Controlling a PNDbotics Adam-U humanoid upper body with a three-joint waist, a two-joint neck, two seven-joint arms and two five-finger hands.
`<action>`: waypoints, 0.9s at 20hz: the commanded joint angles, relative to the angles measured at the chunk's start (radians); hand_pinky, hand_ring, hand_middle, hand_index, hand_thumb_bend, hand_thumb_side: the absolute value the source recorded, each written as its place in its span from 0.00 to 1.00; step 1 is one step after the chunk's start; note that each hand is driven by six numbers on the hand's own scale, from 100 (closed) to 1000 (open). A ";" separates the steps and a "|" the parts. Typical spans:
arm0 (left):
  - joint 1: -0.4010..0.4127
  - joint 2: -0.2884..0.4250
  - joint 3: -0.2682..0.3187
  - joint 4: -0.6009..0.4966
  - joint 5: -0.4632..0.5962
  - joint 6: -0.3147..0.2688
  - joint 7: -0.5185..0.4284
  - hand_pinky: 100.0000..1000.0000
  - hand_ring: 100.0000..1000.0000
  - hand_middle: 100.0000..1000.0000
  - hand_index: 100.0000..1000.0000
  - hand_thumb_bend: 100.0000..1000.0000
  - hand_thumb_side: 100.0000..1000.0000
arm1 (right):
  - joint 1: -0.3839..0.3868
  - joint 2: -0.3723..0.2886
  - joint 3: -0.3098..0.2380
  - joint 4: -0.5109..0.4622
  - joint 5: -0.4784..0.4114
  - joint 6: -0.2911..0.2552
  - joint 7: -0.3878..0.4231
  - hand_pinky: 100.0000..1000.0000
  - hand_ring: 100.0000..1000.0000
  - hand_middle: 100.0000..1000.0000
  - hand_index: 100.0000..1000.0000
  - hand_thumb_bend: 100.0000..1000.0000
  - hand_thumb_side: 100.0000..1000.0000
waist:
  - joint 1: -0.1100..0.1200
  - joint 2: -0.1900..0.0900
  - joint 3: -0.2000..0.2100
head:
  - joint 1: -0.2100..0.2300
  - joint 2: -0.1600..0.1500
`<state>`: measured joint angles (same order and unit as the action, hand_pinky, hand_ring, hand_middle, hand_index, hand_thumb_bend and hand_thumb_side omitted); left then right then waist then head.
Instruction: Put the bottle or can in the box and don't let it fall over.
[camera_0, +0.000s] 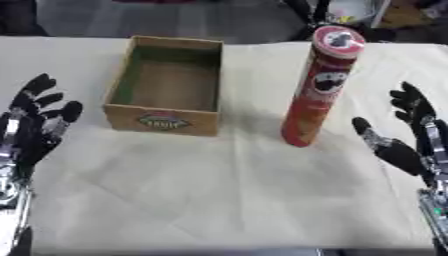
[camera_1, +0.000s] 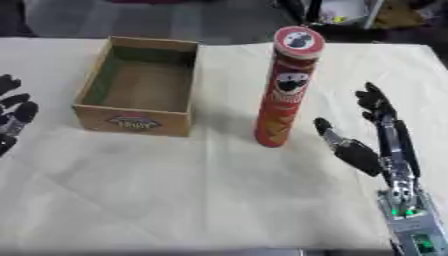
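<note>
A tall red can (camera_0: 319, 90) with a red and white lid stands upright on the cream tablecloth, right of centre. An open cardboard box (camera_0: 168, 85) with nothing inside it sits to the can's left, a short gap between them. My right hand (camera_1: 381, 135) is open at the right, fingers straight and pointing up, thumb toward the can, a little apart from it. At the left edge my left hand (camera_0: 35, 122) is open too, fingers spread upward, beside the box without touching it.
The cream tablecloth (camera_0: 219, 190) covers the table and shows faint fold creases in front. Beyond the table's far edge lies a grey floor with dark clutter (camera_0: 350, 15) at the upper right.
</note>
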<state>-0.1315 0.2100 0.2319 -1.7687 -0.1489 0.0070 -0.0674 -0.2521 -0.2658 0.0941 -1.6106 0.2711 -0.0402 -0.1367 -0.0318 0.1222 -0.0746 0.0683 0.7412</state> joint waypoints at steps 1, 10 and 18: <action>-0.004 0.008 0.005 -0.008 0.006 0.000 -0.001 0.72 0.83 0.85 0.94 0.76 0.57 | -0.034 -0.033 0.022 0.007 -0.007 0.000 0.025 0.90 0.91 0.86 1.00 0.47 0.33 | 0.013 -0.029 0.002 | -0.007 -0.016; -0.004 0.007 0.001 -0.007 0.007 -0.001 -0.004 0.72 0.83 0.85 0.94 0.76 0.57 | -0.107 -0.037 0.066 0.065 -0.029 -0.003 0.059 0.90 0.90 0.85 1.00 0.47 0.34 | 0.015 -0.032 0.010 | -0.019 -0.021; -0.004 0.007 -0.001 -0.007 0.008 -0.003 -0.008 0.72 0.83 0.85 0.94 0.76 0.57 | -0.175 -0.028 0.089 0.136 -0.059 -0.012 0.080 0.90 0.90 0.85 1.00 0.47 0.34 | 0.016 -0.031 0.015 | -0.021 -0.024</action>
<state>-0.1310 0.2095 0.2313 -1.7632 -0.1470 0.0063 -0.0729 -0.4099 -0.2784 0.1833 -1.4723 0.2199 -0.0503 -0.0605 -0.0297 0.1222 -0.0604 0.0502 0.7274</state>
